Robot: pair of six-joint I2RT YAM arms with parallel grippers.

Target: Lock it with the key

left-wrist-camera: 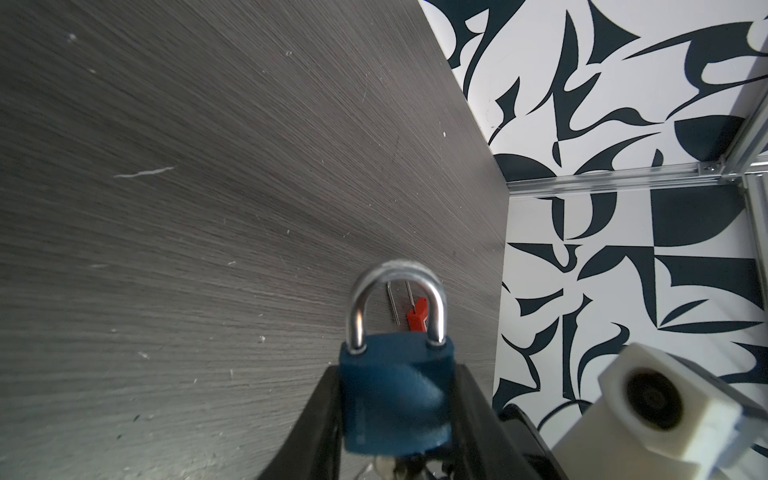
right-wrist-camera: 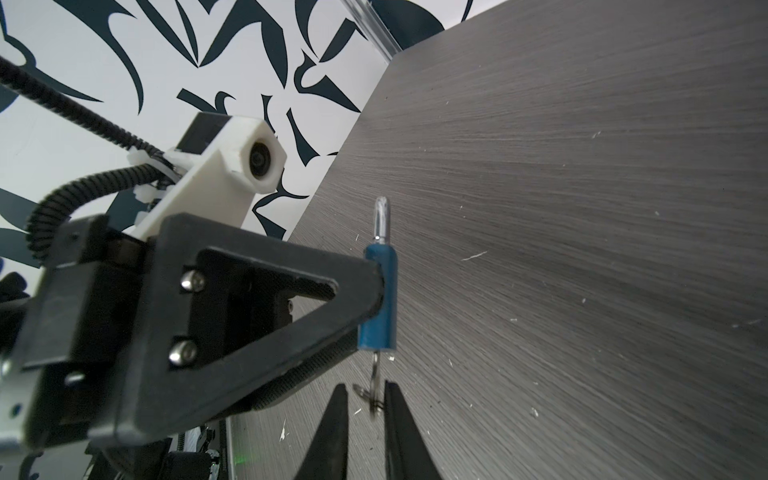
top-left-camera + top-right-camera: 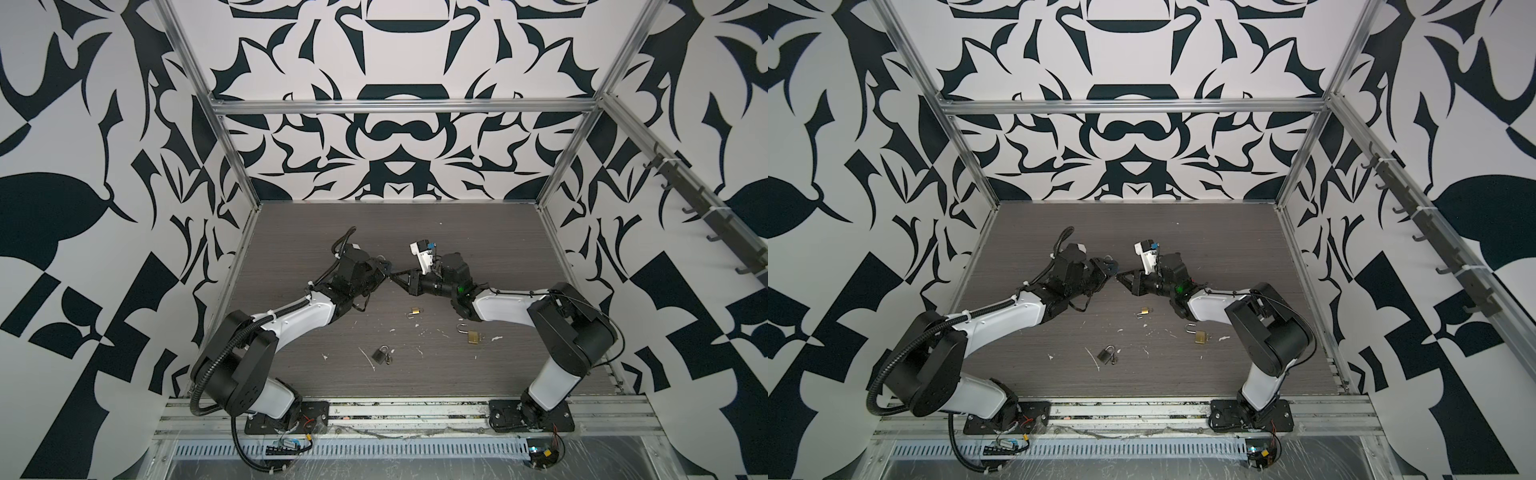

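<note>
The left gripper (image 1: 395, 376) is closed on the blue padlock (image 1: 395, 407): its two black, flat-sided fingers (image 1: 320, 415) press the body from both sides. The body is a rounded block with a matt blue coat. The shackle (image 1: 398, 269), a smooth arch of bright steel, sits with both legs in the body.

In the right wrist view the same padlock shows its narrow edge, held up above the table (image 2: 582, 208). The key (image 2: 376, 380) sticks out of its lower end and carries a thin wire ring. The right gripper (image 2: 365, 388) has its two black pointed fingers a little apart, with the key and ring in the gap; I cannot tell if they pinch the metal.

In both top views the two grippers meet tip to tip over the middle of the table. The table is dark grey with fine wood-like lines and small white chips. Seen through the shackle, a small red piece (image 1: 417, 318) lies on it.

Nearer to the arm bases lie a small brass padlock (image 3: 414, 311), a bigger brass padlock (image 3: 471, 336), both with open shackles, and a dark padlock (image 3: 380, 354), all apart from each other.
</note>
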